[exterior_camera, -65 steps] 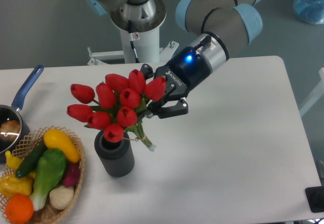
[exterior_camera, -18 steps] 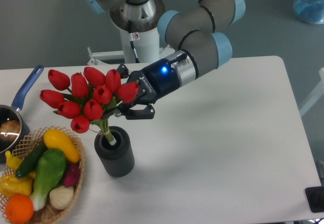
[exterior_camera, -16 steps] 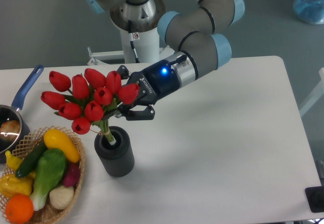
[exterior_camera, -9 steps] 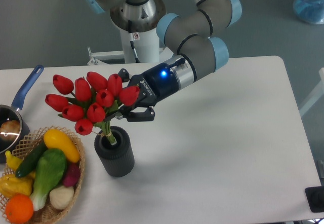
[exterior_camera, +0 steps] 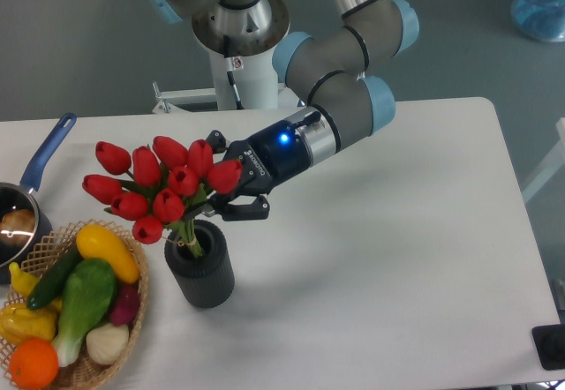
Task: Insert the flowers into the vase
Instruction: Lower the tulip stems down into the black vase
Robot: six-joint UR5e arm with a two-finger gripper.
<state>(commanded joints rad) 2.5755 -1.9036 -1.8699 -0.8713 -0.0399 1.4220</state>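
Sinking lower than a moment ago, the flowers (exterior_camera: 159, 187) are sliding stems-first into the vase (exterior_camera: 200, 272) on the worktop (exterior_camera: 397, 258); the hand (exterior_camera: 231, 198) is gripping them, so only release looks to be remaining

1. Arm (exterior_camera: 340, 99): grey tubular links, light-blue joint caps, silver upper tube.
2. Base column (exterior_camera: 243, 68): white, small label with red mark, round silver flange above it.
3. Gripper (exterior_camera: 231, 203): black body and fingers, white lettering on the side, blue light lit just behind on the wrist.
4. Silver ring between wrist and arm; thin black cable beside it.
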